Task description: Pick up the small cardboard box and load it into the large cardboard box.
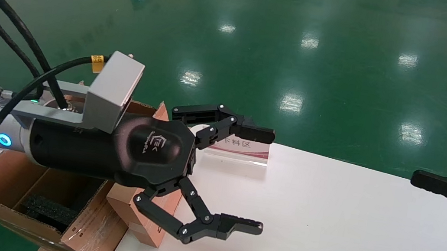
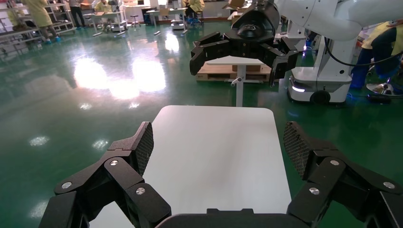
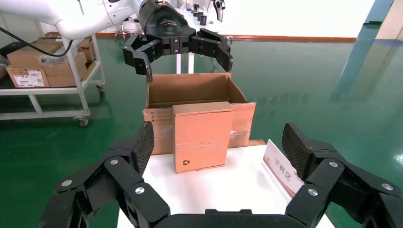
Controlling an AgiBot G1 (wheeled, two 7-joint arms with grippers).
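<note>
The large cardboard box (image 3: 192,97) is sitting off the white table's (image 1: 323,227) left end with the small cardboard box (image 3: 203,135) leaning upright against it, standing steadily under the wide-open left gripper (image 1: 223,176) hovering above, while the right gripper (image 1: 431,233), also spread, is idling opposite.

Left gripper (image 1: 238,178) hovers, jaws spread, above the small cardboard box (image 1: 141,214) — beside the large cardboard box (image 1: 21,197).

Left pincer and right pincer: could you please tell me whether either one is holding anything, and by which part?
Nothing is held. The left pincer is open above the table's left end; the right pincer is open, empty.
</note>
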